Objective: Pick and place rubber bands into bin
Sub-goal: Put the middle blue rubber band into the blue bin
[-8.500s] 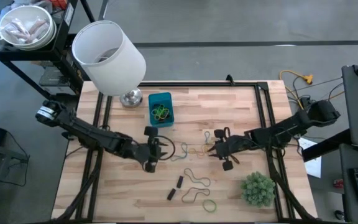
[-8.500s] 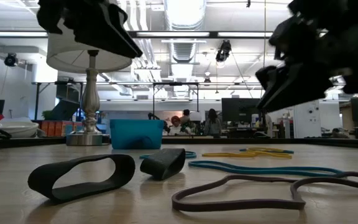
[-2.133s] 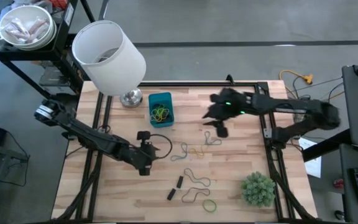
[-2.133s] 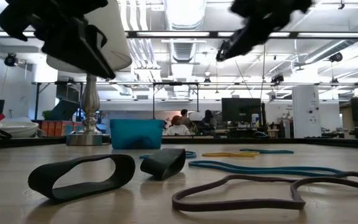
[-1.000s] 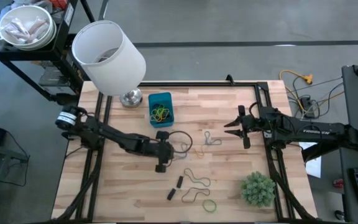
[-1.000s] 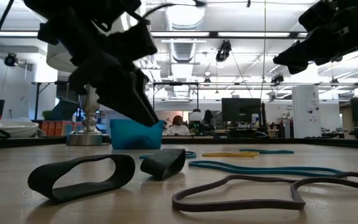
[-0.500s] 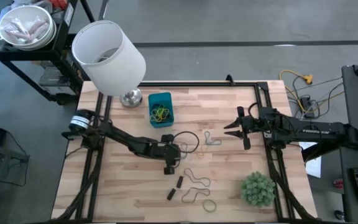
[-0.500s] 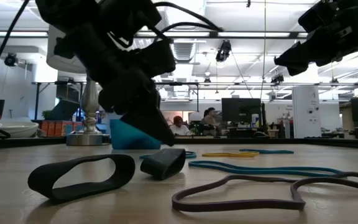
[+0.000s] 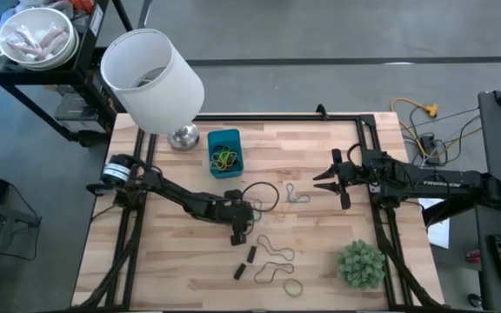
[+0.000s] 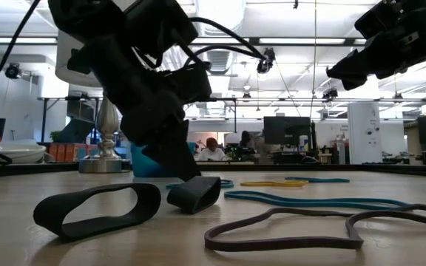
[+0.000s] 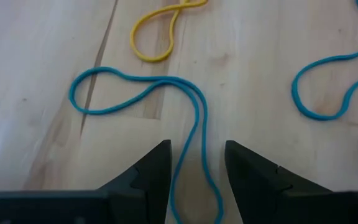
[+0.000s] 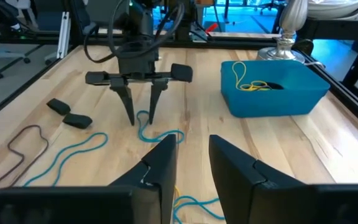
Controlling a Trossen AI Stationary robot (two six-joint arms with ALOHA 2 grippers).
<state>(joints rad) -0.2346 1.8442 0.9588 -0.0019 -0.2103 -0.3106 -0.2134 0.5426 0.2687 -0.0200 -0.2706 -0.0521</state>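
a large open workshop with ceiling ducts and monitors is seen behind a wooden bench [image 9: 320,261]. the left gripper [image 9: 240,211] is lowered to the bench near its middle, its fingers [image 11: 154,171] spread apart and straddling a blue rubber band [image 11: 191,124] without gripping it; a yellow rubber band [image 11: 160,31] lies just beyond it. the right gripper [image 9: 320,181] is held above the bench's right side, its fingers [image 12: 160,168] set with a gap between them and nothing held. more rubber bands [image 9: 272,252] are scattered across the middle and front of the bench, among them two short dark ones [image 9: 246,263] and a green loop [image 9: 294,285]. the blue bin [image 9: 224,152] stands toward the back, beside a lamp base [image 9: 183,137], with yellow and green bands already inside. a white lamp shade [image 9: 150,78] is seen at the back left corner, and a green plant [image 9: 359,263] at the front right.
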